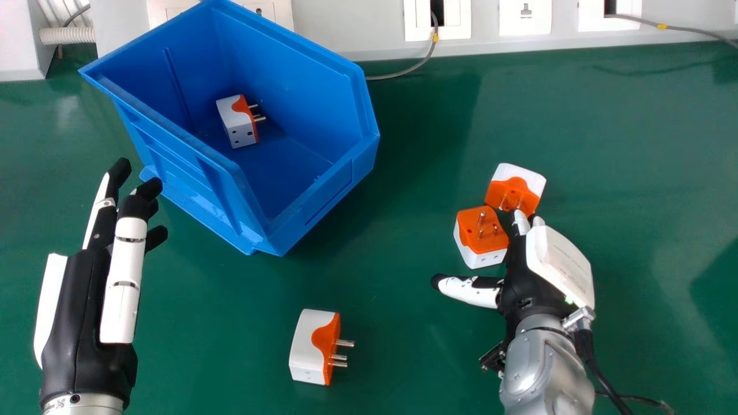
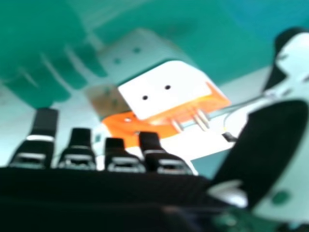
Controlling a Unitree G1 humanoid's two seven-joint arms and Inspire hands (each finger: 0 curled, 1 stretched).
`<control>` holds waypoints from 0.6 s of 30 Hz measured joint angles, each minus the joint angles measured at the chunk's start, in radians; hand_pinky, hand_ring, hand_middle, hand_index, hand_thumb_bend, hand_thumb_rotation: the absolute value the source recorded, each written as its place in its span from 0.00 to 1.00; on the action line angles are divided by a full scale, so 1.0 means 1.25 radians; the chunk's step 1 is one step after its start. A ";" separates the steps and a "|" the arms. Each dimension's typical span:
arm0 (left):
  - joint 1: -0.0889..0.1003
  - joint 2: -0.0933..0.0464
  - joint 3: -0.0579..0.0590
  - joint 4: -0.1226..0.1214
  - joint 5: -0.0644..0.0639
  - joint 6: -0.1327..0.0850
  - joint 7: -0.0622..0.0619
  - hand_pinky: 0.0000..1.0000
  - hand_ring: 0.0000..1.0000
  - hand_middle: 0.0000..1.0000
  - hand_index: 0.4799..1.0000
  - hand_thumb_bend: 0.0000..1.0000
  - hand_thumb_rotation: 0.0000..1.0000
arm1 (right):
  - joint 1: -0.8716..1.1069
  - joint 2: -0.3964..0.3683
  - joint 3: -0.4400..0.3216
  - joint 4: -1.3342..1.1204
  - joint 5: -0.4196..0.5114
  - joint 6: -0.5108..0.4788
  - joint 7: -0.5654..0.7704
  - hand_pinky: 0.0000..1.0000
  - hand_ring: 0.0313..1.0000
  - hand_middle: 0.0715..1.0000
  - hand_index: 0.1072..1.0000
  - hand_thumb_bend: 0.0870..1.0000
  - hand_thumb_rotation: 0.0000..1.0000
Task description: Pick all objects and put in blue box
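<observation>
Your right hand (image 1: 522, 291) is open, thumb spread from the fingers, with the prongs-up adapter (image 1: 478, 233) between them. The tilted adapter (image 1: 515, 183) sits right by your fingertips. Well left of that hand lies the loose adapter (image 1: 308, 346). Farther off, ahead-left, your blue box (image 1: 346, 181) holds the boxed adapter (image 1: 235, 124). Farthest left, your left hand (image 1: 78, 314) has its fingers straight.

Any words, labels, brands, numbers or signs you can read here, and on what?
No text is readable.
White cover of the right hand: faint print, too small.
Silver ring at the left wrist: marks, too small.
Four orange-and-white plug adapters, blue plastic box: no lettering visible.
</observation>
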 measured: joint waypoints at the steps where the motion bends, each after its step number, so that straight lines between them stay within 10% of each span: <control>1: 0.000 0.000 0.000 0.000 0.000 0.000 0.000 0.87 0.93 0.91 0.93 0.44 1.00 | -0.002 0.000 0.001 0.004 0.000 0.000 -0.002 0.87 0.95 0.99 0.93 0.53 0.40; 18: -0.002 0.001 0.002 0.000 -0.002 0.000 -0.002 0.88 0.93 0.91 0.93 0.44 1.00 | -0.021 -0.001 0.010 0.020 0.005 0.017 -0.008 0.86 0.95 0.98 0.92 0.53 0.39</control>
